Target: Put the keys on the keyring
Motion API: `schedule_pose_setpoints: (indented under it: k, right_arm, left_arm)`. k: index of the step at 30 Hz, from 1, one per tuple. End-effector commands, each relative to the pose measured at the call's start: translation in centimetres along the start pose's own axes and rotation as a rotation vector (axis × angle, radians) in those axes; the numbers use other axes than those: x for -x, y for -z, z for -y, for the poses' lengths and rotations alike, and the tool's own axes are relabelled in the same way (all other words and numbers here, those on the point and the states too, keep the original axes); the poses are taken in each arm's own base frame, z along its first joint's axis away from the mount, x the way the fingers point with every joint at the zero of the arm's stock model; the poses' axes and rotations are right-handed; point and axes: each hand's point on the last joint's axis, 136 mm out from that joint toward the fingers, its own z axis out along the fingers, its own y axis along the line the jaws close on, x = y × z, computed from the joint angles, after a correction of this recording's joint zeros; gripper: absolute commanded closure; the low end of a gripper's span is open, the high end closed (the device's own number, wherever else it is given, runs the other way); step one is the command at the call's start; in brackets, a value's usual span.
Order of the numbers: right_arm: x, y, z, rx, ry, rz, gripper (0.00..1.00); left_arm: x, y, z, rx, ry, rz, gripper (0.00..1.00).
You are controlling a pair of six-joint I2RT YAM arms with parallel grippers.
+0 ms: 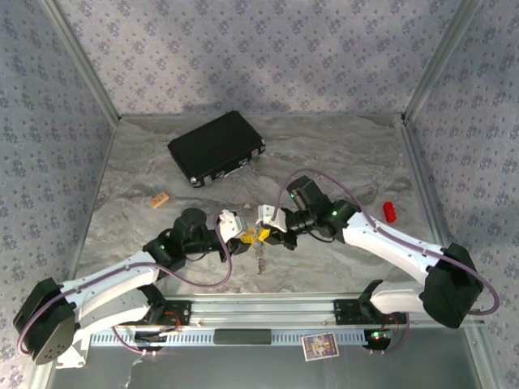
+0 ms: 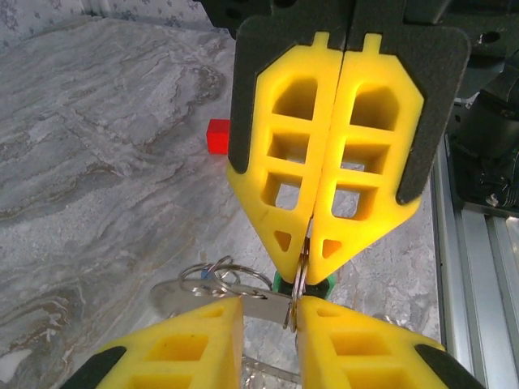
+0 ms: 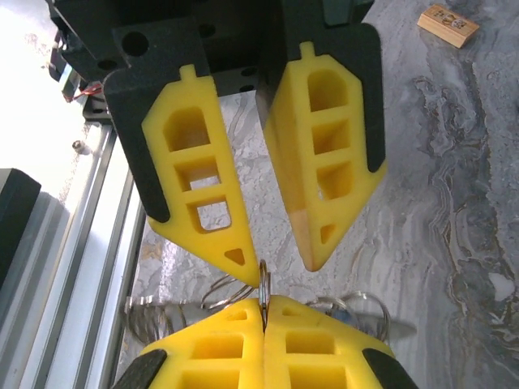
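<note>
Across the grey marbled worktop (image 1: 340, 162), toward the back, a black rectangular case (image 1: 216, 147) lies askew, closed. From the near rail (image 1: 259, 312) the left arm (image 1: 122, 271) and right arm (image 1: 389, 243) reach inward and meet tip to tip near mid-worktop.

Noted of the left hand (image 3: 278, 259): yellow fingers stand apart with a clear gap between the tips. It is released, nothing clamped.

Noted of the right hand (image 2: 305, 266): fingers pressed flat together, clenched on a thin wire ring (image 3: 263, 279) seen edge-on. That ring pokes out of the tips toward the left hand's gap.

Of the keyring (image 2: 243, 306), a flat grey metal strip lies just under the meeting tips and runs up to the left hand's gap. Its rim cannot be made out, nor whether it touches those fingers. From above, a grey metal bunch (image 1: 259, 258) sits just nearside of both hands; hanging or lying, cannot tell.

Off to the right, well apart, is a small red block (image 1: 390, 211). Off to the left is a small wooden block (image 1: 160, 198).

Behind the right hand's tips peeps a green key tag (image 2: 280, 282). Beside it, among loose wire loops, is a blue key tag (image 2: 208, 274). Key blades are too small to tell.
</note>
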Motion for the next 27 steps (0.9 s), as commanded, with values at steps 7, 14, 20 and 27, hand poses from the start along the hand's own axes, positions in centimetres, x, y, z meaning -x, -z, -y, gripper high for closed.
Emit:
schedule_pose_setpoints:
  k: [7, 14, 20, 27]
  right_arm:
    - [1.3, -0.1, -0.4, 0.015, 0.06, -0.033, 1.0]
    - [1.9, -0.6, -0.2, 0.009, 0.064, -0.017, 1.0]
    - [2.4, -0.7, -0.4, 0.022, 0.055, 0.009, 1.0]
    - [2.0, 0.0, -0.2, 0.022, -0.003, 0.084, 0.87]
  left_arm:
    - [1.0, -0.3, 0.7, -0.057, -0.031, 0.008, 0.8]
    - [1.1, -0.4, 1.2, -0.088, -0.031, 0.017, 0.81]
    - [1.2, -0.4, 1.4, -0.1, -0.039, 0.027, 0.88]
    - [1.2, -0.3, 1.6, -0.103, -0.045, 0.052, 1.0]
